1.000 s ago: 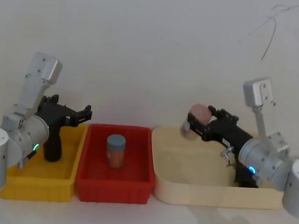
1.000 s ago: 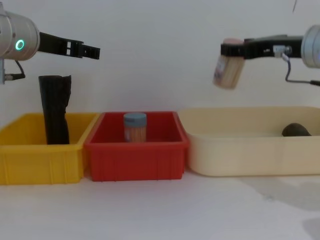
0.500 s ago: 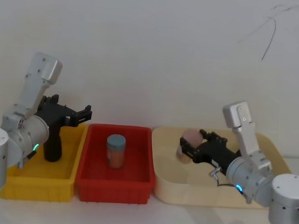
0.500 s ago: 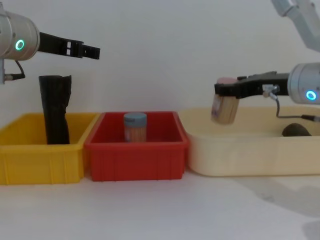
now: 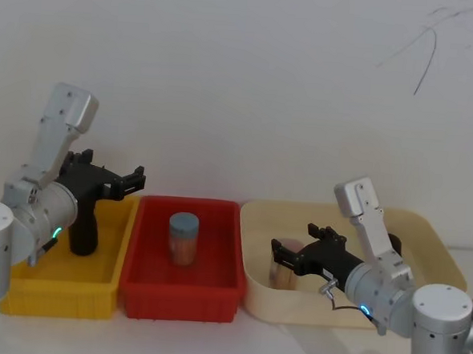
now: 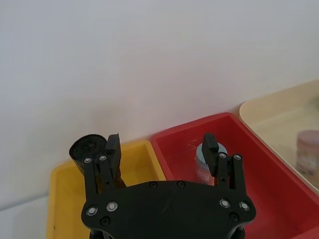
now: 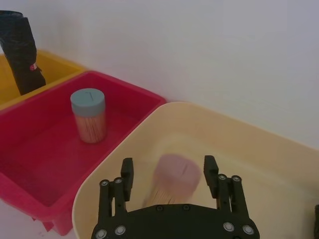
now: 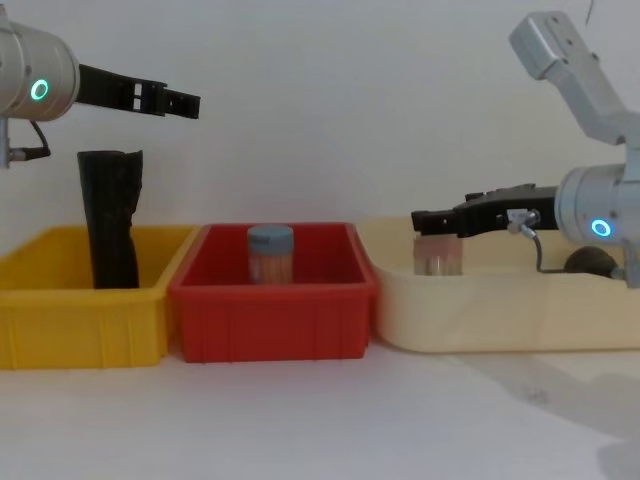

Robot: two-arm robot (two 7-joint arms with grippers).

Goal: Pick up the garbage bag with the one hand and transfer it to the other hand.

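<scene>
Three bins stand in a row: the yellow bin [image 5: 61, 291] on the robot's left, the red bin [image 5: 183, 290] in the middle, the cream tray [image 5: 433, 237] on the right. The garbage bag [image 8: 111, 218] stands upright at the back of the yellow bin, untouched. The left gripper [image 8: 185, 101], green ring on its arm, hangs above and just forward of the roll with its jaws apart and empty. The right gripper [image 8: 425, 219], blue ring lit, sits low in the cream tray, jaws spread on either side of a pink-capped jar [image 7: 174, 181]; whether they press on it cannot be told. A blue-capped jar [image 5: 183, 238] stands in the red bin. To do the pick well, the left gripper probably should drop straight over the roll, straddle its upper half and close squarely so it stays upright
</scene>
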